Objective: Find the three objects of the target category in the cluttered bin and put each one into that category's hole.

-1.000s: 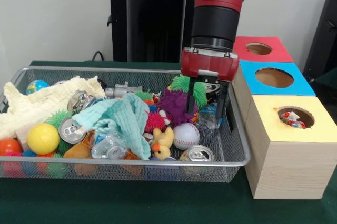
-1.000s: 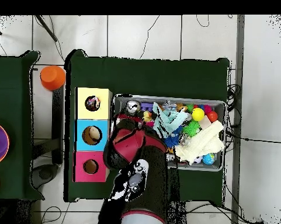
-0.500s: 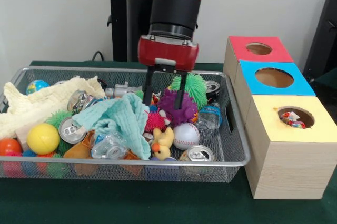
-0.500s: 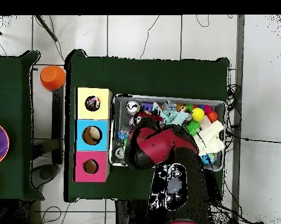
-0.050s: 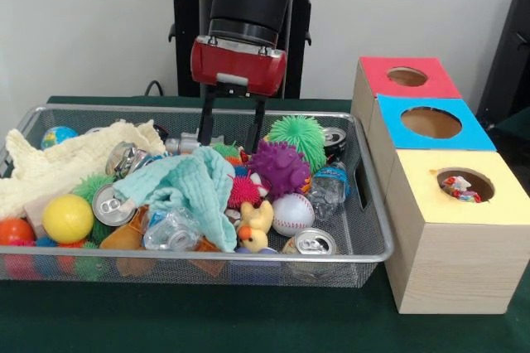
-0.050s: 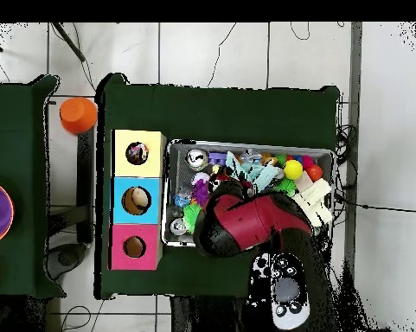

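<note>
The gripper (image 5: 231, 127) is held above the rear middle of the wire bin (image 5: 368, 229), its 2 fingers (image 5: 204, 119) spread apart with nothing between them. Its tips are seen just above a small grey toy (image 5: 192, 142) lying by the cream cloth (image 5: 62, 162). 3 boxes are lined up beside the bin: a red box (image 5: 406, 77), a blue box (image 5: 431, 123) and a yellow box (image 5: 460, 187); small items are visible in the yellow box's hole. Within the bin, 1 can (image 5: 309, 243) is seen at the front wall, another can (image 5: 111, 203) beside the yellow ball (image 5: 67, 218), and a baseball (image 5: 292, 214) by the teal cloth (image 5: 195, 190). In the overhead view the bin's middle is covered by the arm (image 6: 246, 223).
</note>
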